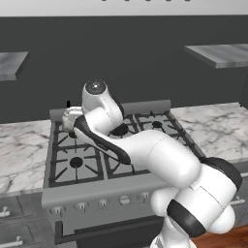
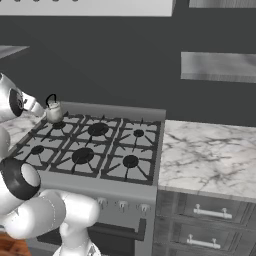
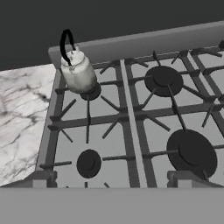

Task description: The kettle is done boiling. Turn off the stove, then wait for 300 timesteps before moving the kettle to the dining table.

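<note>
— What is nearest to us?
— The knobs (image 2: 122, 205) along the front of the stove (image 2: 107, 187), then its black grates (image 3: 131, 116).
— And the gripper (image 3: 111, 183)?
— Above the front burners, its jaws spread wide, holding nothing.
— Where is the kettle (image 3: 78, 72)?
— Upright on the rear left burner (image 3: 89, 91), well apart from the fingers, near the marble counter (image 3: 22, 118).

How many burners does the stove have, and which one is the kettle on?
6 black burners on the grey steel stove: three in back, three in front. The small silver kettle sits on the back-left one, partly hiding it in the right base view.
</note>
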You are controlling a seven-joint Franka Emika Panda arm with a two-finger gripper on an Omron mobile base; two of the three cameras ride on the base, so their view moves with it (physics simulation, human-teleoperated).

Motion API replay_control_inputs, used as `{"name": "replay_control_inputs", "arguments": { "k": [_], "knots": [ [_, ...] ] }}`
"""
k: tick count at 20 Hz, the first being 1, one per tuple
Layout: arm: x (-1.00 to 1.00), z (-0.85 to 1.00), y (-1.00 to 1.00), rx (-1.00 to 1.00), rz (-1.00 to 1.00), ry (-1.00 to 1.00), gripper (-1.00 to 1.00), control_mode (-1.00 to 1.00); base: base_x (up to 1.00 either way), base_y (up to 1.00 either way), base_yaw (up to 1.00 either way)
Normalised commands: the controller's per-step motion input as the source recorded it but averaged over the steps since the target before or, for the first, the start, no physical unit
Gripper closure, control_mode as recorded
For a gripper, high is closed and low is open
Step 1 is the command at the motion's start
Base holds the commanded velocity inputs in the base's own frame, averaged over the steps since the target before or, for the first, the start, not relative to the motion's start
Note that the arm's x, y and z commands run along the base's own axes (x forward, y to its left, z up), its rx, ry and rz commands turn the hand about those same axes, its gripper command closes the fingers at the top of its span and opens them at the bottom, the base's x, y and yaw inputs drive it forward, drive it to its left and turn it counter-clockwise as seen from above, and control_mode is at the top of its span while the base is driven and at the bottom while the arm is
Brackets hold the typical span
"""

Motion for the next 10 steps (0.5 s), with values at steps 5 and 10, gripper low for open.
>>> {"name": "replay_control_inputs", "arguments": {
  "k": [5, 10],
  "knots": [
    [0.37, 0.00, 0.00, 0.00, 0.07, -0.06, -1.00, -1.00, 0.00, 0.00, 0.00],
    [0.48, 0.00, 0.00, 0.00, 0.01, -0.01, -1.00, -1.00, 0.00, 0.00, 0.00]
  ]
}}
